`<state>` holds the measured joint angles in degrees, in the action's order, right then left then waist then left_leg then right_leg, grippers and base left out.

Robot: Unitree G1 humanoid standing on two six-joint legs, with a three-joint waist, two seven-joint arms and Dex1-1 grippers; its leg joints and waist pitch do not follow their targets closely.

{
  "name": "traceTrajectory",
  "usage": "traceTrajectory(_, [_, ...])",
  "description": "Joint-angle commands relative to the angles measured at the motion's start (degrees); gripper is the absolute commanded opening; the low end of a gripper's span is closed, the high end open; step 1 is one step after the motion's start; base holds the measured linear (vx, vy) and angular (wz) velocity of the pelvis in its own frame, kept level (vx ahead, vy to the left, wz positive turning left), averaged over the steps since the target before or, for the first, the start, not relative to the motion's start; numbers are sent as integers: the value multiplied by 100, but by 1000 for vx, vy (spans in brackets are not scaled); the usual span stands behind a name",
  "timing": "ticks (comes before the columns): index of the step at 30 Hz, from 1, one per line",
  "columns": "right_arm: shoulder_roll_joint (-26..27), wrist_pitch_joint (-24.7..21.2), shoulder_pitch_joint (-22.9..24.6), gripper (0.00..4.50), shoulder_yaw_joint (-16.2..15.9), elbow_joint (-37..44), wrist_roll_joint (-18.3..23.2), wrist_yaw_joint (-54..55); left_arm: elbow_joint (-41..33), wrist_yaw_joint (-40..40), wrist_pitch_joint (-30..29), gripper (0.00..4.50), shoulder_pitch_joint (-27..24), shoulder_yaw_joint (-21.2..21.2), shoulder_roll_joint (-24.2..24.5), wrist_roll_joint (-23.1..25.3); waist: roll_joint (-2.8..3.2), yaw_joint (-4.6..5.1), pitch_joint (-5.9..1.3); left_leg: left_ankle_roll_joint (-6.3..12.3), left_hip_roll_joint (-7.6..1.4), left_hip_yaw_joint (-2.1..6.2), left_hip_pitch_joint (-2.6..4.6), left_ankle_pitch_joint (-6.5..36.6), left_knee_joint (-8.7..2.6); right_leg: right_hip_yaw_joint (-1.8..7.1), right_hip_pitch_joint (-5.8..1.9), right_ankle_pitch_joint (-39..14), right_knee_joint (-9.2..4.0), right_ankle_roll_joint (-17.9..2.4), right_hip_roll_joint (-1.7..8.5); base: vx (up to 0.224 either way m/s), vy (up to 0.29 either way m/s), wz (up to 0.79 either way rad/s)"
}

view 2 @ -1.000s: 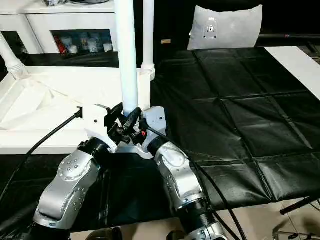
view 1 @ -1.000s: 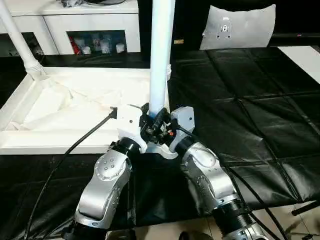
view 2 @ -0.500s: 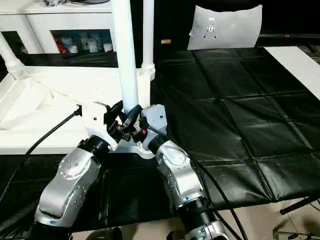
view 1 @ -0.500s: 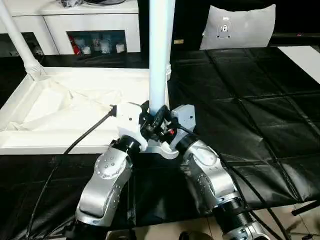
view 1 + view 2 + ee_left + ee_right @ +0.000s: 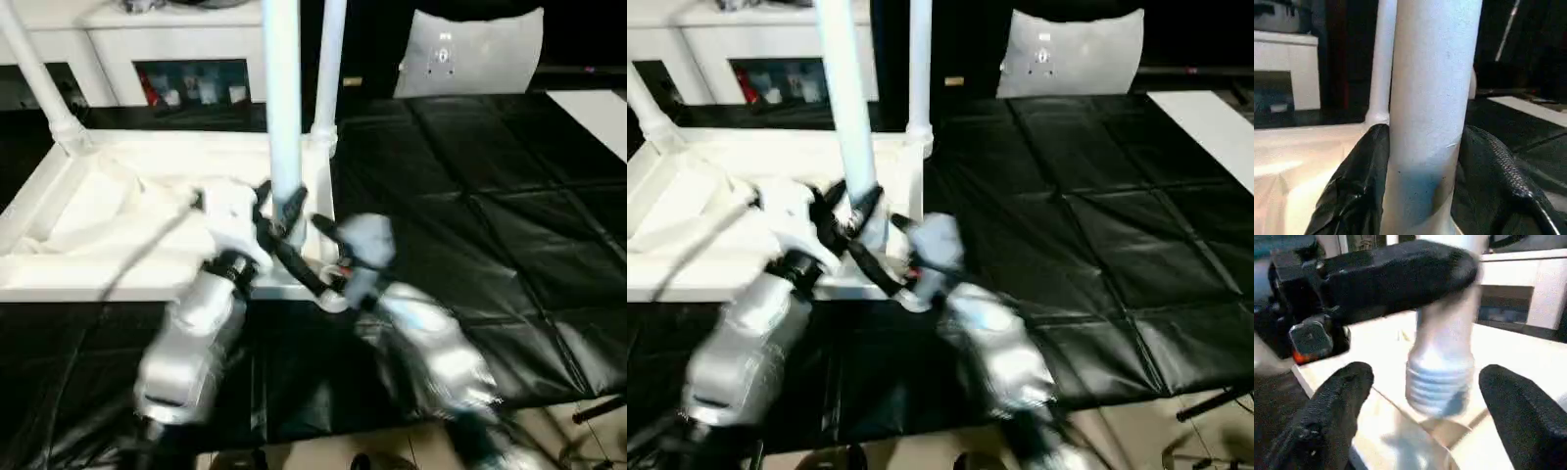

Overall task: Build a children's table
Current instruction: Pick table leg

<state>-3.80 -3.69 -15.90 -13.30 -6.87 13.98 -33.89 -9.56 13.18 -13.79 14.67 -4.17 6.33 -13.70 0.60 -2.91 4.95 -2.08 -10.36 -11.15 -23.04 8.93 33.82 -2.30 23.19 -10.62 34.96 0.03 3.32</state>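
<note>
The left hand [image 5: 1422, 196] is clamped on an upright white leg [image 5: 284, 108], holding its threaded end [image 5: 1439, 382] just above the near right corner socket of the upturned table top [image 5: 59, 284] on the black worktop [image 5: 490, 225]. The right hand [image 5: 1420, 396] has its fingers on either side of the leg too, presumably to guide seating.

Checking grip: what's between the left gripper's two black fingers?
The white plastic tube leg: in the left wrist view the left gripper has a finger against each side.
</note>
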Motion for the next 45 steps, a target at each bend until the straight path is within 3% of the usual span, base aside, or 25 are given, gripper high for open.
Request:
traceTrajectory(1, [-111,-357,32,429,154,309,338,-250,-159,317,-163,197,78,-2,88,-183,18,-25,-360,16,-272,184,177,1846,-438,258,-193,-1581,-479,-755,392,0,0,0])
traceTrajectory(3, [-606,-933,99,442,379,676,889,-807,-265,788,-461,197,149,102,303,-636,38,-34,-363,26,-278,176,180,1800,-434,261,-183,-1559,-477,-812,388,0,0,0])
traceTrajectory(5, [-773,-1096,96,447,447,767,1054,-996,-301,944,-595,197,172,150,356,-833,34,-49,-363,26,-272,164,184,1778,-422,259,-185,-1546,-482,-857,388,0,0,0])
traceTrajectory(8, [-1320,-1849,-13,450,686,1047,1662,-1531,-453,1663,-1036,197,185,126,688,-1397,40,-73,-366,62,-254,163,185,1665,-407,247,-207,-1519,-469,-940,383,0,0,0])
traceTrajectory(9, [-1751,-2345,-180,450,812,1117,2013,-1982,-546,2114,-1333,197,165,146,892,-1813,39,-75,-370,72,-246,160,195,1616,-396,242,-214,-1497,-455,-995,382,0,0,0])
traceTrajectory(12, [-1889,-2489,-238,450,842,1126,2100,-2122,-571,2218,-1458,197,167,182,938,-1972,31,-78,-362,75,-258,147,177,1590,-390,240,-209,-1530,-466,-1061,393,0,0,0])
traceTrajectory(15, [-2336,-2922,-528,450,891,932,2304,-2641,-718,2739,-1822,197,204,113,1248,-2335,-4,-83,-374,117,-252,154,179,1440,-375,230,-228,-1582,-451,-1077,399,0,0,0])
traceTrajectory(18, [-2556,-3066,-693,450,819,823,2341,-2973,-808,2924,-1971,197,237,77,1345,-2507,13,-89,-367,73,-263,145,192,1466,-370,235,-216,-1681,-464,-1090,401,0,0,0])
traceTrajectory(19, [-2641,-3169,-759,450,785,806,2395,-3070,-845,3005,-2048,197,260,64,1397,-2591,-22,-83,-365,77,-263,141,188,1468,-373,234,-219,-1680,-462,-1094,397,0,0,0])
traceTrajectory(31, [-2735,-3358,-1246,450,438,479,2234,-3667,-966,3099,-2345,197,378,41,1405,-2846,-23,-96,-383,95,-264,138,181,1272,-350,231,-234,-1534,-437,-1152,401,0,0,0])
traceTrajectory(37, [-2516,-3093,-1382,450,208,291,1954,-3589,-1016,3142,-2415,197,399,-54,1405,-2870,-22,-92,-391,84,-265,134,184,1271,-345,228,-226,-1500,-430,-1198,405,0,0,0])
traceTrajectory(45, [-2360,-2992,-1457,369,152,140,1842,-3621,-1079,3124,-2426,197,407,-162,1346,-2851,-15,-100,-394,76,-271,136,183,1251,-350,234,-242,-1393,-416,-1188,398,0,0,0])
